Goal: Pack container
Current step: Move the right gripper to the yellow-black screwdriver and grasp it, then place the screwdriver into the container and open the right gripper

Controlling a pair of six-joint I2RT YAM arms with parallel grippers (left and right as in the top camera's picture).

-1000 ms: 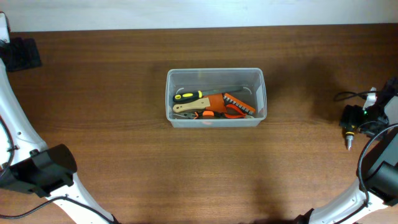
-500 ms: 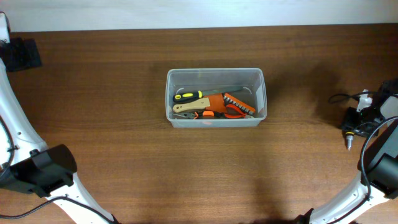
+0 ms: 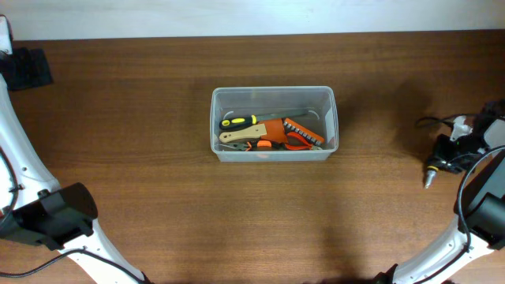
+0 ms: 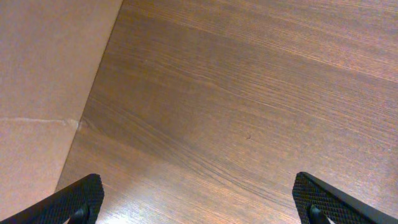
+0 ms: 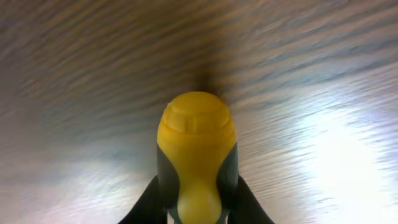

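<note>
Container [image 3: 272, 155] sits mid-desk [image 3: 142, 173], upright. Inside: yellow-black screwdriver [image 3: 241, 121], wooden-handled tool [image 3: 237, 135] just beside it, orange-handled pieces [image 3: 296, 140] piled toward right end. Right claw [image 3: 446, 156] at far right, well apart from tub, clamped on yellow-handled tool [image 5: 197, 149]. Left claw [image 4: 199, 202] spread wide over desk near its edge.

a table [image 3: 158, 158] of dark brown wood fills nearly the whole overhead view, its grain running left to right. along its far edge runs a narrow pale strip [image 3: 237, 16], wall or lighter surface, hard to tell which. in the left wrist view the table's edge meets a plain tan surface [image 4: 43, 74] with a faint crease across it. in the right wrist view a bright patch of reflected light [image 5: 336, 149] lies on the blurred wood.
</note>
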